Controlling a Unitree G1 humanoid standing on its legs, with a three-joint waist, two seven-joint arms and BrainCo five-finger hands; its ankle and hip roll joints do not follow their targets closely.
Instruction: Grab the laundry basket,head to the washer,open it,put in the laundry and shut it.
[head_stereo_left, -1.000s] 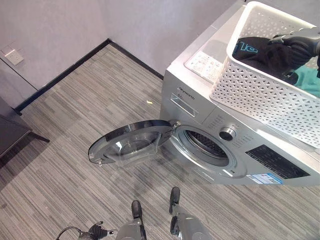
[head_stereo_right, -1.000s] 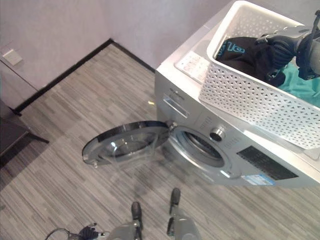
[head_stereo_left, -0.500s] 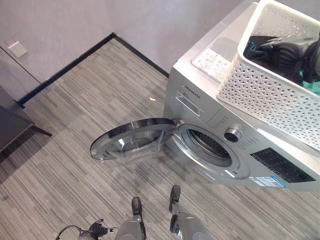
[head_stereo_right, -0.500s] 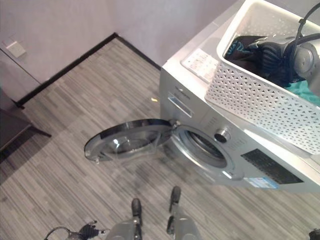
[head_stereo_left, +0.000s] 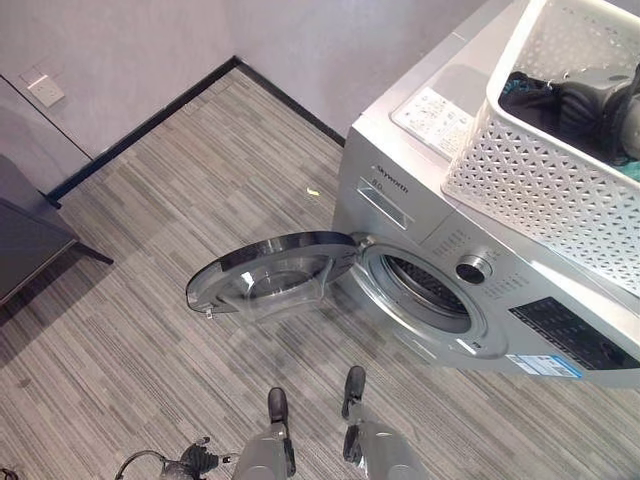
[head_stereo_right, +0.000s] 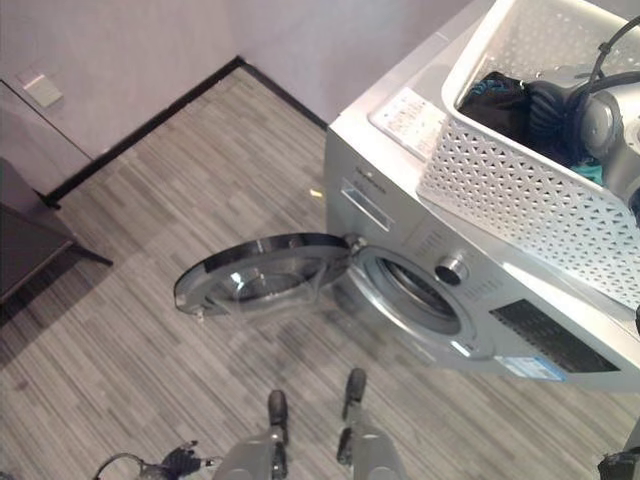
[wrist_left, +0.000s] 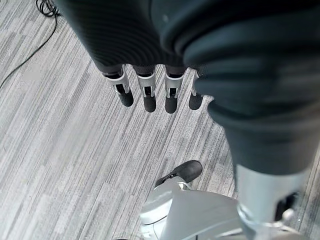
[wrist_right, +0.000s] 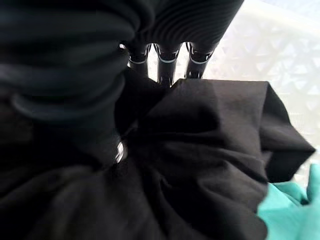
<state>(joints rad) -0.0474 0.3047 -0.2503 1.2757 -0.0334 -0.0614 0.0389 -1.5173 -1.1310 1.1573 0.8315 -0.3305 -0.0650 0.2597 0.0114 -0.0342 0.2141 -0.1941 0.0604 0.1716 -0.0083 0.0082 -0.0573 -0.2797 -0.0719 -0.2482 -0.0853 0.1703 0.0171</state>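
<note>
Closest to me, down low, the left hand (wrist_left: 150, 85) just hangs over the grey striped floor (head_stereo_left: 150, 300) with its fingers (wrist_left: 149, 97) straight and loose, nothing in them.

A bit further on, the washer door (head_stereo_left: 270, 275) is swung wide open, lying nearly flat out to the left of the drum opening (head_stereo_left: 425, 295). The drum looks dark inside, can't make out any clothes in there. The silver washer (head_stereo_left: 400, 200) stands at an angle near the wall (head_stereo_left: 130, 40).

Up on top of the washer sits the white lattice laundry basket (head_stereo_left: 540, 185), and the right hand (head_stereo_right: 560, 105) is reaching down into it. From close up, its fingers (wrist_right: 165, 65) are buried in a bunched black garment (wrist_right: 210, 150), so I honestly can't tell if they've closed on it or not. Just beside the black cloth there's a teal garment (wrist_right: 295, 210), also in the basket. So the laundry is in the basket on the washer.

Far back there's a black skirting strip (head_stereo_left: 150, 125) along the wall, plus a wall socket (head_stereo_left: 45, 90).
</note>
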